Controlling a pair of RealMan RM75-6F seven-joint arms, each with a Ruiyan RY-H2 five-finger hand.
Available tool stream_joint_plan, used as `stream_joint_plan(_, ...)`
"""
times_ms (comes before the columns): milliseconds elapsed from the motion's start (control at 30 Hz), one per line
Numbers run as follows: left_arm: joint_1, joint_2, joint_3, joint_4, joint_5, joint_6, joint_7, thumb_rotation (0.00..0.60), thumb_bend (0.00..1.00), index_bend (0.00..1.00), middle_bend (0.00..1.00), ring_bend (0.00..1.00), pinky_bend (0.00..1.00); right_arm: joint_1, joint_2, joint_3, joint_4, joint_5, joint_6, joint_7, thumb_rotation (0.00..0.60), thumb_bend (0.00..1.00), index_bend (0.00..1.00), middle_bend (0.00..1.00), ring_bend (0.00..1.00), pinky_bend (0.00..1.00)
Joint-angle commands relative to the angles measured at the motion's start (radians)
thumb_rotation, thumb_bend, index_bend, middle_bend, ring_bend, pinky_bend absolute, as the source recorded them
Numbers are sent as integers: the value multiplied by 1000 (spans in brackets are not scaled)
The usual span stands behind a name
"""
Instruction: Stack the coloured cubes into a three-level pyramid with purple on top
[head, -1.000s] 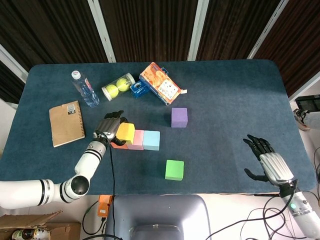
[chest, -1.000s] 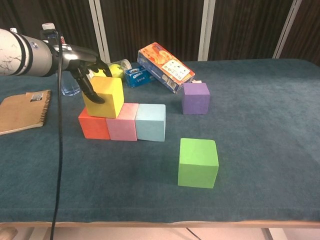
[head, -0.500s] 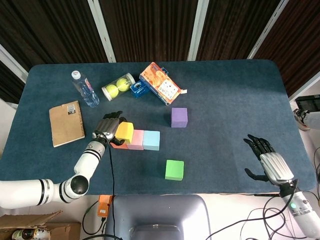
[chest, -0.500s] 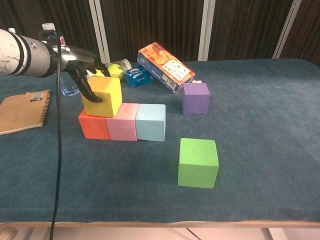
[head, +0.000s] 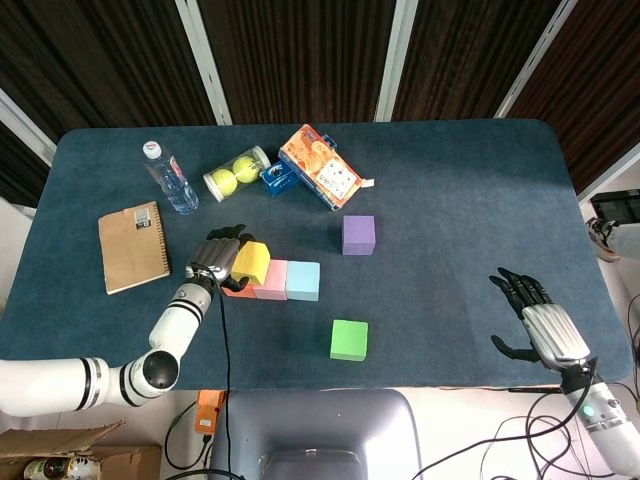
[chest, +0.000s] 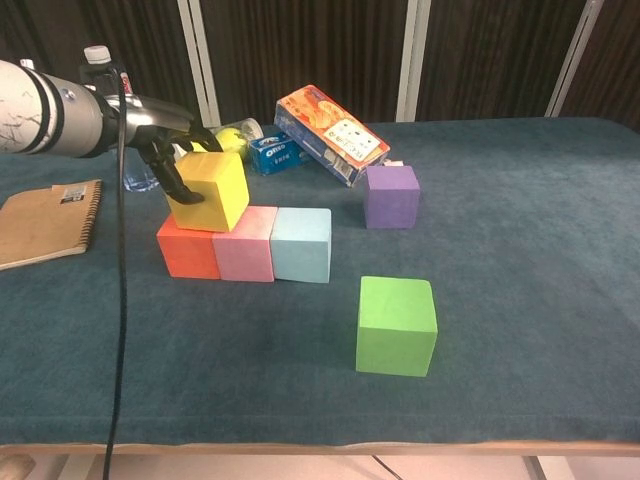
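An orange cube (chest: 186, 252), a pink cube (chest: 245, 257) and a light blue cube (chest: 301, 244) stand side by side in a row. My left hand (chest: 165, 150) grips a yellow cube (chest: 210, 190), slightly tilted, over the seam between orange and pink; I cannot tell whether it touches them. In the head view the left hand (head: 215, 255) sits left of the yellow cube (head: 250, 262). The purple cube (chest: 391, 196) stands alone behind the row to the right. The green cube (chest: 397, 325) sits nearer the front edge. My right hand (head: 535, 325) is open at the table's front right, holding nothing.
At the back left are a water bottle (head: 170, 178), a tube of tennis balls (head: 237, 172), a small blue pack (head: 277, 180) and an orange snack box (head: 320, 168). A brown notebook (head: 133, 246) lies left of the left hand.
The yellow cube has stayed in about the same place in the left hand's grip. The right hand has not moved.
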Motion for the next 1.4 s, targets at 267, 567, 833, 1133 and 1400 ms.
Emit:
stream_joint_plan(267, -5, 5, 5, -15, -2, 15, 5, 600, 352, 220, 46, 0, 66, 0, -1, 0, -1, -1, -1, -4, 600, 241, 0, 0, 0, 0)
stream_joint_plan(567, -16, 1, 15, -23, -28, 24, 29, 600, 334, 220, 46, 0, 65, 1, -1, 0, -2, 1, -5, -7, 600, 241, 0, 0, 0, 0)
stream_joint_plan(833, -19, 10, 13, -39, -33, 34, 32, 600, 321, 220, 46, 0, 65, 0, -1, 0, -1, 1, -5, -7, 600, 241, 0, 0, 0, 0)
stream_joint_plan(1133, -19, 17, 10, -53, -31, 38, 33, 600, 309, 228, 46, 0, 65, 1, -2, 0, -1, 2, -9, -13, 600, 241, 0, 0, 0, 0)
stream_joint_plan(1400, -18, 19, 5, -53, -26, 39, 26, 600, 307, 246, 46, 0, 66, 2, -2, -2, -2, 0, -12, -15, 600, 241, 0, 0, 0, 0)
